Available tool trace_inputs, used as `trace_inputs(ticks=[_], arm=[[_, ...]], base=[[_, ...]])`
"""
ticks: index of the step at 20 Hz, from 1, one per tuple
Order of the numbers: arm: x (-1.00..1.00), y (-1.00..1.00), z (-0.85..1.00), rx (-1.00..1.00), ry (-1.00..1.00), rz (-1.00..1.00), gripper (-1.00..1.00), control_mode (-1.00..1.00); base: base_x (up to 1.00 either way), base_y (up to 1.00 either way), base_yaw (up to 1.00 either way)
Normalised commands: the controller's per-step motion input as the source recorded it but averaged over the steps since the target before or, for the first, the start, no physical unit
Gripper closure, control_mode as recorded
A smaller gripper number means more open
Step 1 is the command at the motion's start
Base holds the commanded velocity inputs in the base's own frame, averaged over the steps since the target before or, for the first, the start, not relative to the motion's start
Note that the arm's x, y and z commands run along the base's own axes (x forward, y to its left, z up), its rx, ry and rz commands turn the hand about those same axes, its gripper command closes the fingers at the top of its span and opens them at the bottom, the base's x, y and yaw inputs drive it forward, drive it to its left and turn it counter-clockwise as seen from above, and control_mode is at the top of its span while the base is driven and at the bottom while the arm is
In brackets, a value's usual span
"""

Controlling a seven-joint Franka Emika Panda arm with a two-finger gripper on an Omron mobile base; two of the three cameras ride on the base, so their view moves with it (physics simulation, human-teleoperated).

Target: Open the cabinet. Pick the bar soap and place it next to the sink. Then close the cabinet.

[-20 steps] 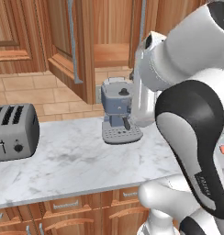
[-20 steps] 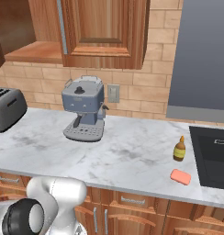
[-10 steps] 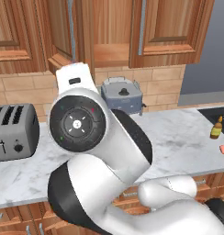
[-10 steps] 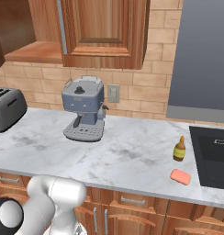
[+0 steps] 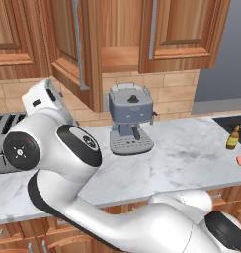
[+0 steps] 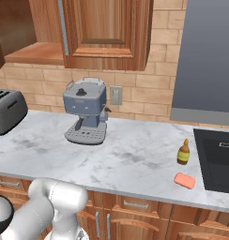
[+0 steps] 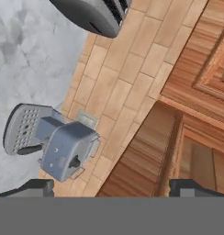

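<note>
White marble counter (image 6: 135,164) runs under brick backsplash, with the cabinet (image 5: 122,34) hanging above, the left door swung out.

From my hand view, the gripper (image 7: 111,187) has its jaws spread wide and holds nothing; the two tips rise at 6 o'clock, looking at brick, the cabinet's underside and, at 9 o'clock, the blue-grey coffee machine (image 7: 58,142). A toaster (image 7: 93,13) sits at 12 o'clock.

My worry: the arm's elbow (image 5: 53,158) is folded close to the left door (image 5: 75,49) and the toaster. I judge that a wide swing toward the handle could clip either one, or knock the door farther open rather than shutting it.

The bar soap (image 6: 185,180) already lies on the marble just beside the sink (image 6: 217,159), at 5 o'clock from the amber bottle (image 6: 183,152), so I reckon only closing remains.

The cabinet's open shelf (image 5: 120,59) looks bare where I can see it. What the sink basin holds I cannot tell.
</note>
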Motion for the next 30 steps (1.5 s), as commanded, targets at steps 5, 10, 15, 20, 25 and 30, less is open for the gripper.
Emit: trace_inputs(ticks=[5, 10, 15, 20, 25, 30], arm=[[0.89, 0.07, 0.0, -0.12, 0.0, -0.16, -1.0, -1.0], [0.77, -0.14, 0.13, -0.09, 0.0, -0.27, -1.0, -1.0], [0.32, -0.72, 0.43, 0.0, 0.0, -0.31, -1.0, -1.0], [0.39, -0.79, 0.41, 0.0, 0.0, -0.32, -1.0, -1.0], [0.24, -0.94, 0.39, 0.0, -0.01, -0.26, -1.0, -1.0], [0.39, -0.92, 0.25, 0.0, -0.01, -0.18, -1.0, -1.0]], base=[[0.0, 0.0, 0.0], [0.0, 0.0, 0.0], [0.0, 0.0, 0.0], [0.0, 0.0, 0.0], [0.0, 0.0, 0.0], [0.0, 0.0, 0.0]])
